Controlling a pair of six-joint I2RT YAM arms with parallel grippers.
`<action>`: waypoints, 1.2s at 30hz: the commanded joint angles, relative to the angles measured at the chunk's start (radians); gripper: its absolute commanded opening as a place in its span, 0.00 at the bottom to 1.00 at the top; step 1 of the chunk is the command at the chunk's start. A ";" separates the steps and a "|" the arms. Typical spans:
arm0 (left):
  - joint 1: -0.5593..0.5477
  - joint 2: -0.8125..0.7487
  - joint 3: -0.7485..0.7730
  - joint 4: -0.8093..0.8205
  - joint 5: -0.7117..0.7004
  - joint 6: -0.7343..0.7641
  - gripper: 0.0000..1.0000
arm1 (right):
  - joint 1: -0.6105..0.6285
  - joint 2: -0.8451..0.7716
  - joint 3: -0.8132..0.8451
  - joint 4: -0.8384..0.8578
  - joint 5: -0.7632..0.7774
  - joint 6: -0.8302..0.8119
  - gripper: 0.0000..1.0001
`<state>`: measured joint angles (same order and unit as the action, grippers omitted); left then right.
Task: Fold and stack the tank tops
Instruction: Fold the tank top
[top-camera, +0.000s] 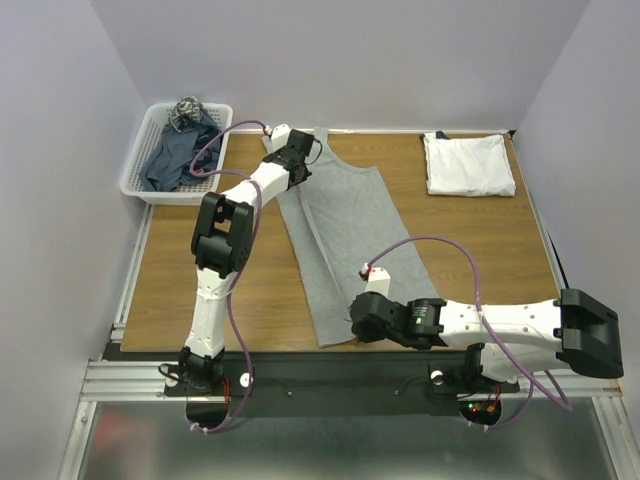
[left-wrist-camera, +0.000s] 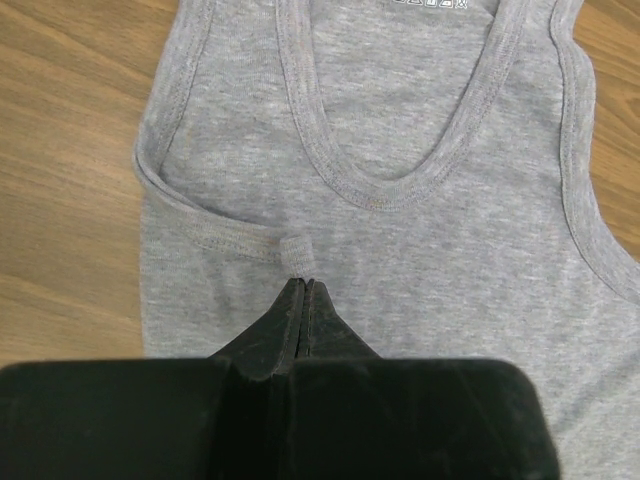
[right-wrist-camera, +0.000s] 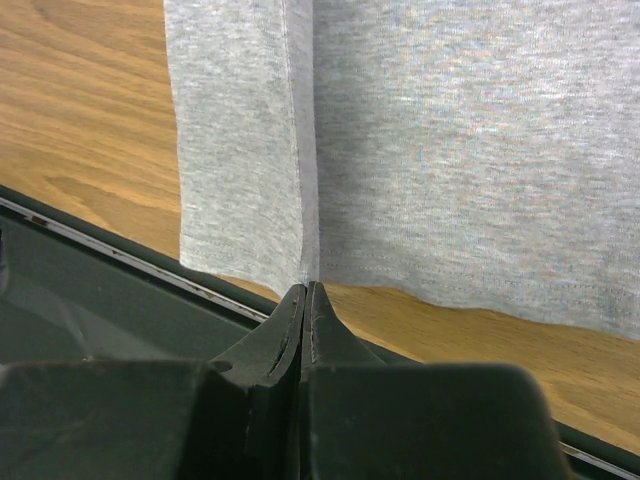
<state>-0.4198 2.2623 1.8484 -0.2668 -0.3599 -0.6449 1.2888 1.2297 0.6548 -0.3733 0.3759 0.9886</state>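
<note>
A light heather-grey tank top (top-camera: 350, 225) lies lengthwise on the wooden table, its left side folded in over the body. My left gripper (top-camera: 298, 160) is at its neck end and is shut on a pinch of the folded armhole edge (left-wrist-camera: 296, 252), just below the scoop neck (left-wrist-camera: 400, 190). My right gripper (top-camera: 353, 320) is at the near end, shut on the bottom hem (right-wrist-camera: 300, 262) where the folded flap meets the body. A white tank top (top-camera: 467, 163) lies folded at the back right. Dark blue-grey tank tops (top-camera: 170, 158) are piled in the basket.
A white plastic lattice basket (top-camera: 140, 185) stands at the back left corner, with a patterned bundle (top-camera: 186, 110) on top of the clothes. The dark metal front rail (right-wrist-camera: 110, 260) runs just below the hem. Grey walls close in the table on three sides.
</note>
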 joint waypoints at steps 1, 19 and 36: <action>-0.008 0.008 0.060 0.003 -0.028 -0.009 0.00 | -0.006 -0.032 -0.014 0.025 0.034 0.027 0.01; -0.030 0.043 0.089 0.017 0.006 -0.009 0.00 | -0.011 -0.055 -0.055 0.017 0.038 0.056 0.01; -0.037 -0.044 0.014 0.115 0.044 0.021 0.43 | -0.011 -0.075 -0.038 -0.050 0.064 0.079 0.35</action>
<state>-0.4488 2.3215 1.8793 -0.2043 -0.3092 -0.6498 1.2819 1.1812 0.6048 -0.3824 0.3939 1.0489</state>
